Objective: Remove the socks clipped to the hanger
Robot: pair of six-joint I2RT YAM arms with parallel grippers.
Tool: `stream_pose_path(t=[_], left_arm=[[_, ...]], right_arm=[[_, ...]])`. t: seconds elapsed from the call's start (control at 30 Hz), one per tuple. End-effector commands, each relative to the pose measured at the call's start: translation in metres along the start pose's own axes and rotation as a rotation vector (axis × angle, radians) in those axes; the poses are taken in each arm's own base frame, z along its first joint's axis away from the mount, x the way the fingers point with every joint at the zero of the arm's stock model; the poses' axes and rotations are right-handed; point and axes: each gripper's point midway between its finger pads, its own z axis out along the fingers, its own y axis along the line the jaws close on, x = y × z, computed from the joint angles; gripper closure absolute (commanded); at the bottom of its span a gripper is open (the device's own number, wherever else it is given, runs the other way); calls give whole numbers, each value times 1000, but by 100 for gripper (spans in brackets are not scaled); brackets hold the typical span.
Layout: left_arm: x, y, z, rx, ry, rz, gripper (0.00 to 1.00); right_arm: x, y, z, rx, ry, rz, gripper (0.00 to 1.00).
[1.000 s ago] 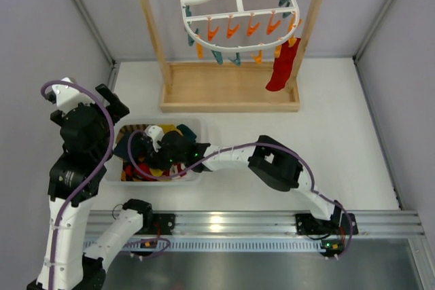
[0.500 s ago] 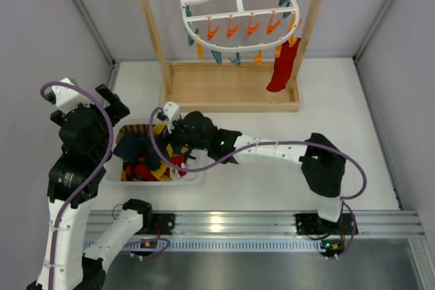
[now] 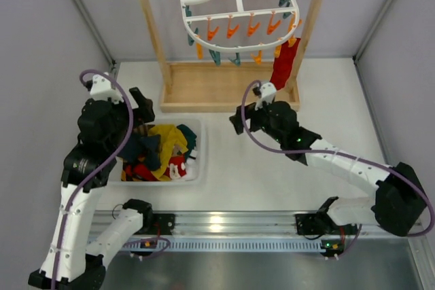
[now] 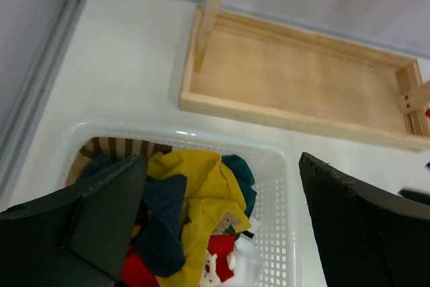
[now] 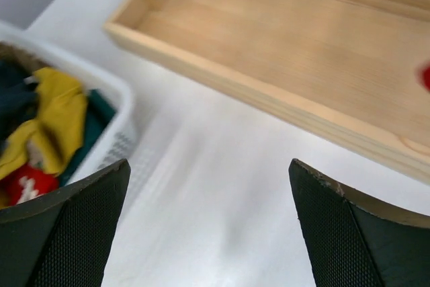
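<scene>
Top external: red sock is clipped to hanger, ahead and right of the right jaws, which are spread and empty. Left jaws are spread over basket. Sock is judged limp, light; best pinched just below its peg.

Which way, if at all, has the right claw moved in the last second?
Yes. The right gripper has left the basket, swinging rightward and up to the base of the wooden stand.
</scene>
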Motion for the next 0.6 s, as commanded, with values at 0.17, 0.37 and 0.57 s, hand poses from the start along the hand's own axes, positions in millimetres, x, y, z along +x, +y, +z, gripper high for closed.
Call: stream_pose_path(t=[0.17, 0.37, 0.57], left_arm=[[45, -38, 24, 216, 157, 43, 2], [62, -34, 28, 206, 190, 51, 2], [64, -34, 30, 206, 195, 51, 2]], right_arm=[[-22, -132, -23, 246, -69, 222, 0], [-53, -196, -33, 308, -211, 210, 1], [-79, -192, -26, 58, -287, 82, 1]])
